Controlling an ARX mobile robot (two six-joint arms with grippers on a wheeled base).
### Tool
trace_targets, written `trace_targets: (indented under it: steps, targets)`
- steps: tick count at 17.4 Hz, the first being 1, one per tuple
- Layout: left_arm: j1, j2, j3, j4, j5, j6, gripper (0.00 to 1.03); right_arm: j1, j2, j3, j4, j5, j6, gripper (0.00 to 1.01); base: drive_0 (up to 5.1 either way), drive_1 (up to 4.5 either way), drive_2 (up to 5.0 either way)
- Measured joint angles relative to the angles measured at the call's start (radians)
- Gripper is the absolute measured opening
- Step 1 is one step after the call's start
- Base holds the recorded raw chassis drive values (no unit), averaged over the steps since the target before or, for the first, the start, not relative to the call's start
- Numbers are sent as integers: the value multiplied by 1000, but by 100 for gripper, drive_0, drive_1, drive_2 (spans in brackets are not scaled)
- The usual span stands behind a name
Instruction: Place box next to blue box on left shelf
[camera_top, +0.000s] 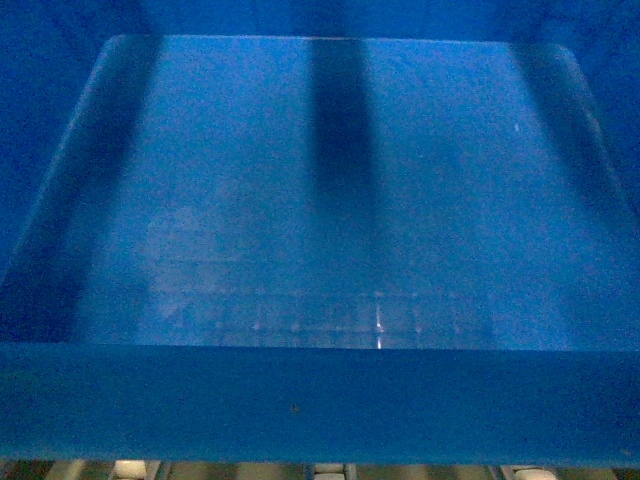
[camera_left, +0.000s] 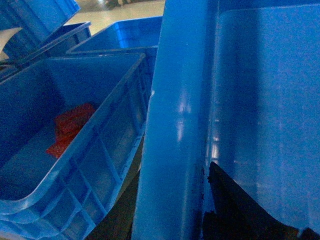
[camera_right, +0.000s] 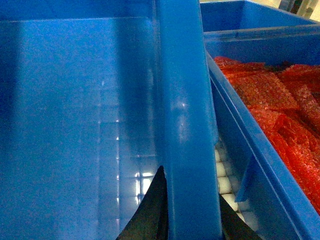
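Observation:
The box (camera_top: 330, 200), a large blue crate, fills the head view; its front rim carries a small dark speck (camera_top: 293, 407). My left gripper (camera_left: 175, 202) is shut on its left rim, with one black finger (camera_left: 235, 210) inside the wall. Its right rim sits between the two black fingers of my right gripper (camera_right: 190, 202), which is shut on it; one finger (camera_right: 152, 210) is inside. White rollers of the left shelf (camera_right: 225, 175) show under the gap on the right and below the front wall (camera_top: 130, 468). A blue box (camera_left: 70, 165) with red packets stands close on the left.
Another blue crate (camera_right: 235, 135), full of red mesh bags (camera_right: 280, 100), stands close on the right side. More blue crates (camera_left: 125, 35) stand behind the left one. The gaps on both sides are narrow.

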Motion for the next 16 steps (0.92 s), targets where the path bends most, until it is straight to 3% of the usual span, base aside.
trace_targets:
  steps: [13,14,15,16]
  targets:
    - [0,0,0,0,0,0,33,0,0,0,0,0,0,9,0,0,0]
    - [-12,8,-6,39,-45,26,33,0,0,0,0,0,0,9,0,0,0]
    - [-34,21,-8,62,-116,63,33,15,16,12,-34,42,-4,9,0,0,0]
    - [-39,24,-8,52,-136,82,34,48,31,44,-92,128,-12,10,0,0,0]
